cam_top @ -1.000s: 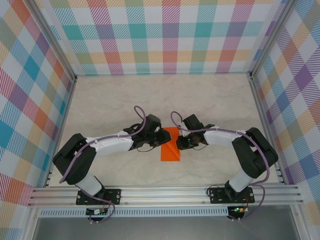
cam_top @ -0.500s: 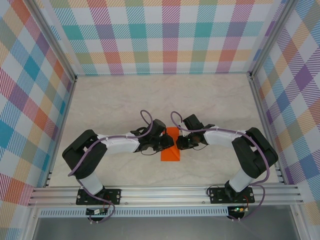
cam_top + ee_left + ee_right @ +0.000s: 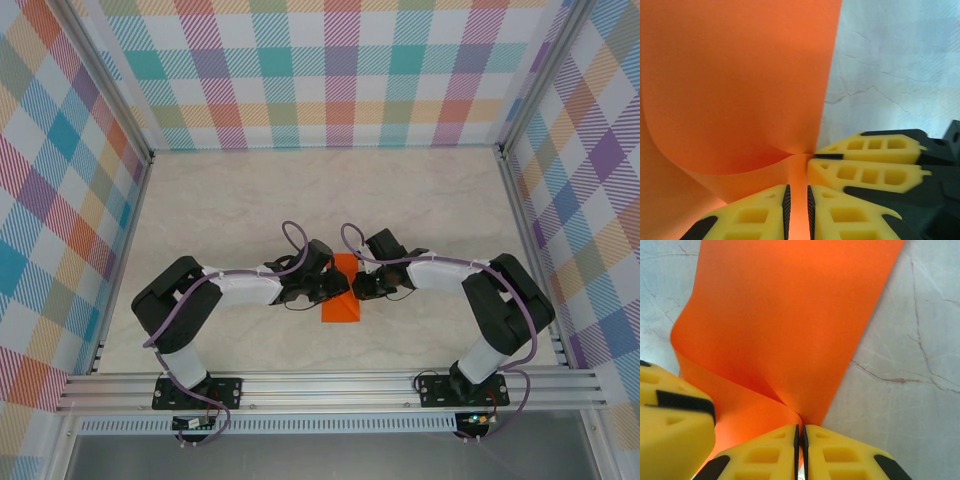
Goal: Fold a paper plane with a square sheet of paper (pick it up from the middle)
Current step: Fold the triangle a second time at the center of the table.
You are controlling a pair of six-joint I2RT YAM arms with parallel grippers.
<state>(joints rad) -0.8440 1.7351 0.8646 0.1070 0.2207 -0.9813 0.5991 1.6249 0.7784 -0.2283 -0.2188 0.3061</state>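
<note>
Orange is the whole story here: the sheet of paper [image 3: 340, 308] lies on the pale marbled counter [image 3: 230, 200], midway between the two arms, and it looks narrower than it is long, with its long axis running near to far. Both arms reach in across that axis, one from the left and one from the right, and they meet about halfway along the sheet, so one end pokes out on the far side and the other on the near side. The left tool [image 3: 797, 195] is slightly open over the paper, with a thin orange layer running up between its yellow pads. The right tool [image 3: 800, 437] is pinched tight on the sheet's edge, its pads all but touching. The two tools sit just beside each other, nearly tip to tip, at one spot on the right-hand edge. From that spot a layer of paper bows up in a soft curve rather than lying flat. Neither arm is nearer; both are on the sheet already. I reckon the coming move turns on the right tool's mid-length grip: the sheet hangs off it towards the left and along the near-far line, so any lift or fold should pivot about this point, and uneven pulling could skew the crease.
</note>
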